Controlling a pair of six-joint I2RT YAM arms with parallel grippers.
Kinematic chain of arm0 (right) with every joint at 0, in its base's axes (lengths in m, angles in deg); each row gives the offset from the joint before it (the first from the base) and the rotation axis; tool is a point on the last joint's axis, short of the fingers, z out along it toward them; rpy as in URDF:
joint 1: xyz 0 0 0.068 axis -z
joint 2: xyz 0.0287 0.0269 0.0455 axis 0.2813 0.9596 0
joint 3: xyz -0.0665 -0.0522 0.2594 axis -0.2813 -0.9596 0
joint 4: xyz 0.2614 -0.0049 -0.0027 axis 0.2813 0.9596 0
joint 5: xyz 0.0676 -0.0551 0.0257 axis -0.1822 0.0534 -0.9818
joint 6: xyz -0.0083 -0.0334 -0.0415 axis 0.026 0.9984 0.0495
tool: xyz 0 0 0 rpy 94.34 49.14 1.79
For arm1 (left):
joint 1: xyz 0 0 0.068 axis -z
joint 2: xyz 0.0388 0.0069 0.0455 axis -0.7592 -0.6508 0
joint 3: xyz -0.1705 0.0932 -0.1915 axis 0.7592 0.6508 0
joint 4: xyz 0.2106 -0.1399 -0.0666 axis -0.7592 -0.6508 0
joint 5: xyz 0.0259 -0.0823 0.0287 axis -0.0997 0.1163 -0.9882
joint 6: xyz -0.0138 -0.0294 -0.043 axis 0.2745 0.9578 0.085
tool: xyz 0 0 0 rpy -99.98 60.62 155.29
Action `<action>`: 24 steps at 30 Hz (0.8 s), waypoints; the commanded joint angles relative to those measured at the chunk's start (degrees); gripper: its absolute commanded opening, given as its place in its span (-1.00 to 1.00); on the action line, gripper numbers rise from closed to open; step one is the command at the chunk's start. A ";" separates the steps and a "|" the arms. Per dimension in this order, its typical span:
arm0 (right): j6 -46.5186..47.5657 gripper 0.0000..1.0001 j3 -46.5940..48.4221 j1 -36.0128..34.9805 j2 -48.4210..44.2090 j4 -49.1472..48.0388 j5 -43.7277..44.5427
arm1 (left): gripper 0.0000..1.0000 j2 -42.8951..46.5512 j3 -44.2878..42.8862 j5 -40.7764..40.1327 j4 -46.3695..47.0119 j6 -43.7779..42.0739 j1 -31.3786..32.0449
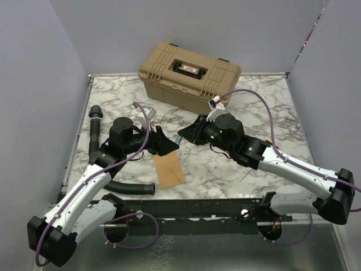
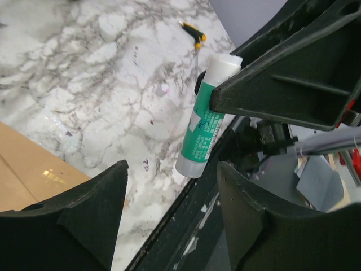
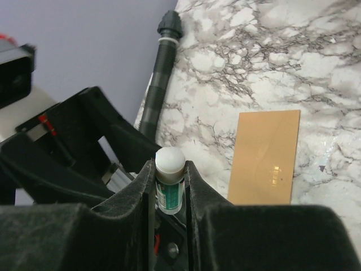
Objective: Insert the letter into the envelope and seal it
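My right gripper (image 3: 170, 175) is shut on a green-and-white glue stick (image 3: 169, 189), white cap end up between its fingers. The glue stick also shows in the left wrist view (image 2: 206, 130), gripped near its cap and hanging free above the middle of the table. My left gripper (image 2: 172, 214) is open and empty, its fingers just short of the stick's lower end. In the top view the two grippers face each other, left (image 1: 164, 144) and right (image 1: 189, 134). The kraft-brown envelope (image 1: 169, 169) lies flat on the marble below them and shows in the right wrist view (image 3: 265, 155). No pale letter sheet is in view.
A tan hard case (image 1: 189, 70) stands at the back. A black corrugated hose (image 1: 93, 132) runs along the left side and curls near the front (image 1: 131, 188). A small yellow-and-black tool (image 2: 194, 35) lies on the marble. A black rail (image 1: 197, 206) edges the front.
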 commanded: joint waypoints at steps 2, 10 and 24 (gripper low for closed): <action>14.50 -0.77 3.05 0.26 1.50 3.31 -11.88 | 0.29 -1.99 -1.92 10.87 -1.81 -4.24 -0.04; 17.24 -0.78 3.09 0.25 2.23 1.30 -19.89 | 0.23 -1.12 -1.82 8.75 -0.28 -2.79 -0.08; 11.78 -0.61 3.29 0.22 2.90 -2.15 -24.00 | -1.00 2.60 2.92 8.69 10.20 5.33 -0.11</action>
